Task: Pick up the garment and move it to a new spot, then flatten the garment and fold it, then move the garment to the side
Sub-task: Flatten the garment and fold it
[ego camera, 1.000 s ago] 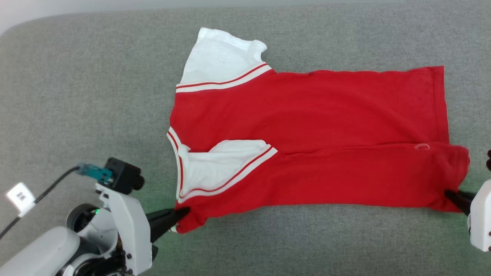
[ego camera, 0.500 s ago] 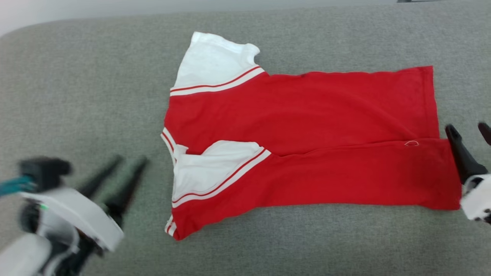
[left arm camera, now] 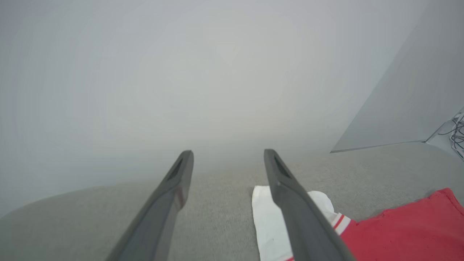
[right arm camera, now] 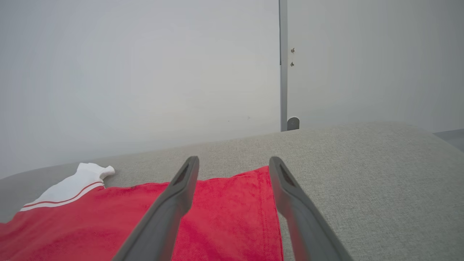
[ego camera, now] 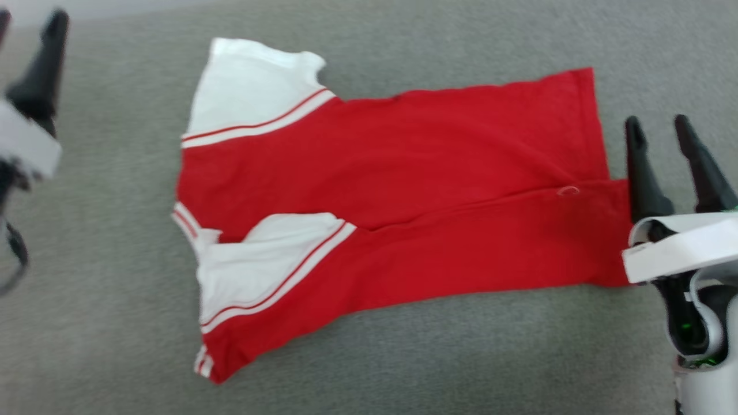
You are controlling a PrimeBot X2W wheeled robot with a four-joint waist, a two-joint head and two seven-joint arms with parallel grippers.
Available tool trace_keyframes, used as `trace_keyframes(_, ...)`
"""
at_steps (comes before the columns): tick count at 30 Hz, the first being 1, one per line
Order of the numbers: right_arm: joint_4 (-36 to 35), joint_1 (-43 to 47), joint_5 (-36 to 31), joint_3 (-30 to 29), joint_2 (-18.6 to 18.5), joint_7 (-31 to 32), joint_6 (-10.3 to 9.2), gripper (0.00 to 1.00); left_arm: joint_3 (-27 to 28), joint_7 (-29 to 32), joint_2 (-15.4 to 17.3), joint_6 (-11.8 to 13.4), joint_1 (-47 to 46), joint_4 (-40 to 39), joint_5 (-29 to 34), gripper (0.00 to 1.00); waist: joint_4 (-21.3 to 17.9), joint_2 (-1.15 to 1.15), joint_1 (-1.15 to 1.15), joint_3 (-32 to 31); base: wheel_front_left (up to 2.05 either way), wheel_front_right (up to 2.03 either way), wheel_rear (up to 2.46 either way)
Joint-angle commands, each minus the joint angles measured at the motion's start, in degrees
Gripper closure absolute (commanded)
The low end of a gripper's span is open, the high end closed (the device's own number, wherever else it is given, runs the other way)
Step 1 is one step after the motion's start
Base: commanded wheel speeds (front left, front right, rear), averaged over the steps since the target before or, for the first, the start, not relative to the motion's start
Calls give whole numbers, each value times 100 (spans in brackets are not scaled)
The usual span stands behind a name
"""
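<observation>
Red soft jersey cloth: the garment [ego camera: 403, 190] lies mid-frame on the grey surface [ego camera: 403, 357], its lower edge apparently folded in. Judged light, limp, not fragile; grip the 2 ends' corners. Left gripper [ego camera: 30, 17] upper left, right gripper [ego camera: 657, 121] right edge, both wide, empty.

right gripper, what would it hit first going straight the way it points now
Likely nothing close: the right gripper, jaws open, points low over the red jersey's hem and the grey surface toward the pale wall. How far it clears the cloth is unclear.
</observation>
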Motion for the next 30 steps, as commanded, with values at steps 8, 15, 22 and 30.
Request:
trace_keyframes(8,255,-216,92,382,159,-347,-8,0,-1034,1614,-219,-916,-2190,2002,841,0,-972,0,0,853,0,0,0)
trace_keyframes(15,253,-305,145,545,176,-397,-8,0,-1668,3124,-434,-1275,-3156,3030,667,0,-1223,0,0,1116,0,0,0)
trace_keyframes(22,125,-376,181,595,122,-312,-8,0,-2192,4377,-439,-1296,-3584,3517,139,0,-1363,0,0,1305,0,0,0)
trace_keyframes(30,25,-380,182,581,60,-198,-8,0,-2411,4858,-566,-1298,-3586,3586,-333,79,-1343,0,0,1349,0,0,0)
